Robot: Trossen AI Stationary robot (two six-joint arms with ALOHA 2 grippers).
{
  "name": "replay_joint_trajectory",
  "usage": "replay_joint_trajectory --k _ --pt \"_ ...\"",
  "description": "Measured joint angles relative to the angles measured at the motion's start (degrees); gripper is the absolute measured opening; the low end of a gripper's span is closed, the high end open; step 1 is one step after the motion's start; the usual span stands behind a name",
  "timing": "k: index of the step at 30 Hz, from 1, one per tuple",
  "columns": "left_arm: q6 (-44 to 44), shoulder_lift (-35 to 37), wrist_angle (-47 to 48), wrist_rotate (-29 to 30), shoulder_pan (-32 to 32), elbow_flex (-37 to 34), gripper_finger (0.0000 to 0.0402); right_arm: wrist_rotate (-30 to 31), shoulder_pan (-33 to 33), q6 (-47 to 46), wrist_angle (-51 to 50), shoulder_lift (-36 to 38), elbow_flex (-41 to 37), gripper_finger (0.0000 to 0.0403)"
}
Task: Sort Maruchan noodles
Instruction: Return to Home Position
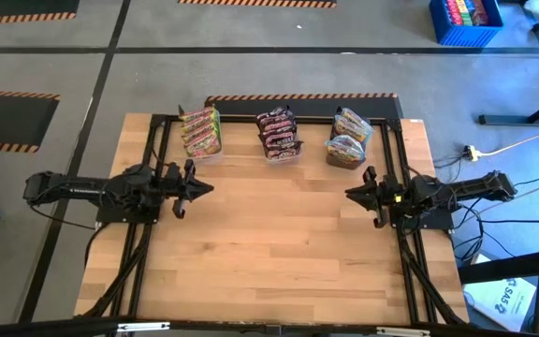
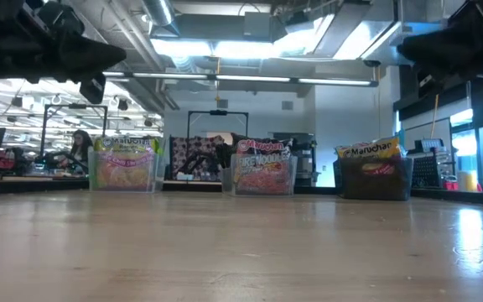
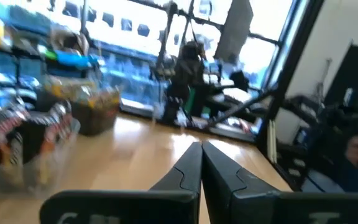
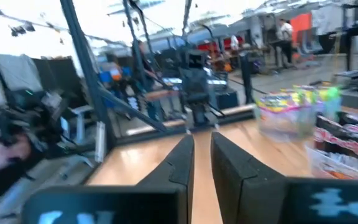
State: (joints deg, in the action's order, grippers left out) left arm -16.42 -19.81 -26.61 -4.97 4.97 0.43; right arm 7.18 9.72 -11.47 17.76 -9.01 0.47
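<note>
The Maruchan noodles sit sorted in three tubs along the table's far edge. Yellow-green packets [image 1: 200, 131] [image 2: 124, 164] stand in a clear tub on the left. Maroon-red packets [image 1: 279, 133] [image 2: 262, 164] [image 3: 17, 134] fill the clear middle tub. Yellow-orange packets [image 1: 349, 136] [image 2: 369, 151] fill the dark grey tub on the right. My left gripper [image 1: 206, 187] [image 3: 201, 149] hovers shut above the table's left-middle, pointing right. My right gripper [image 1: 352, 194] [image 4: 202, 142] hovers above the right-middle, pointing left, its fingers a narrow gap apart. Neither holds anything.
Bare wooden tabletop [image 1: 279, 243] stretches between the two grippers and toward the near edge. A black frame [image 1: 157, 234] runs along the table's left and right sides. A blue crate [image 1: 464, 21] stands on the floor beyond the far right corner. People show in the room behind [image 4: 284, 31].
</note>
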Motion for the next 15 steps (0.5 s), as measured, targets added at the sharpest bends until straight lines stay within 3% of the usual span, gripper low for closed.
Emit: replay_joint_trajectory --k 4,9,12,15 --pt "2.62 5.07 1.23 1.00 -0.05 0.00 0.0002 -0.07 0.00 -0.15 -0.71 3.75 0.00 0.0037" --pt "4.99 13.34 10.13 1.59 -0.13 0.00 0.0003 2.29 0.00 -0.99 -6.55 8.93 0.00 0.0037" --pt "5.63 18.94 14.69 1.95 -0.11 0.00 0.0003 3.89 0.00 -1.55 -7.35 8.68 0.00 0.0037" --pt "5.61 19.68 15.08 2.03 -0.12 0.08 0.0001 5.59 0.00 -1.67 -8.75 8.74 0.01 0.0037"
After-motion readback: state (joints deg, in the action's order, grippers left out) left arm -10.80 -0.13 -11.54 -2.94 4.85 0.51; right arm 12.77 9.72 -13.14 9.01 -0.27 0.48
